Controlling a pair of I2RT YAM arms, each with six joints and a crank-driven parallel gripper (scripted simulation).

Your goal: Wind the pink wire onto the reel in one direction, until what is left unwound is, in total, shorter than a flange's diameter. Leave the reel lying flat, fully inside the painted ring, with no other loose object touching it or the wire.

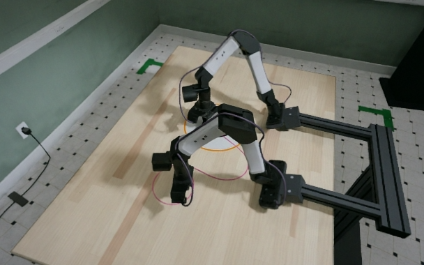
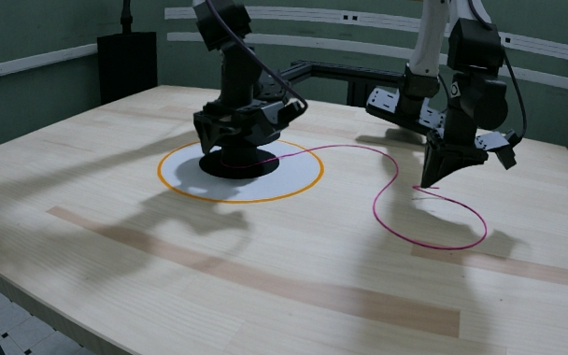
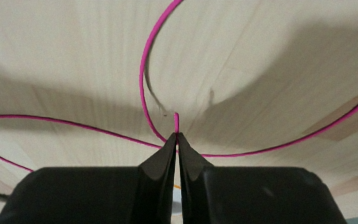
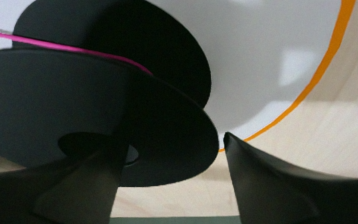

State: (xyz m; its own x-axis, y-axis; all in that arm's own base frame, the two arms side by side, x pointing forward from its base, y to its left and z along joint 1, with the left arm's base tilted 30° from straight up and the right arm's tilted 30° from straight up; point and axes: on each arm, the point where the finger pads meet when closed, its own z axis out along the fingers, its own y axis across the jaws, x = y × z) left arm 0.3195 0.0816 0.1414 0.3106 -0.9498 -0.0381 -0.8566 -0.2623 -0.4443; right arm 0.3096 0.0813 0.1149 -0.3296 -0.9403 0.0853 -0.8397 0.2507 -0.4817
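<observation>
The black reel (image 2: 239,174) (image 4: 60,95) lies flat on the white disc inside the orange painted ring (image 1: 217,150) (image 2: 322,169) (image 4: 320,70). The pink wire (image 1: 223,179) (image 2: 450,248) (image 3: 142,75) (image 4: 75,49) runs from between its flanges and curves loosely across the table. My left gripper (image 2: 424,186) (image 3: 177,135) is shut on the wire near its free end, just above the table; a short tip sticks out. My right gripper (image 4: 176,134) is open, low over the reel. One finger is over the hub hole, the other beyond the upper flange's edge. Contact with the reel cannot be told.
The wooden table (image 1: 279,223) (image 2: 140,299) carries both arms, mounted on the dark frame (image 1: 390,181) at its edge. The left arm stands in front in the top view and hides part of the ring. The wire's loops lie between the reel and my left gripper.
</observation>
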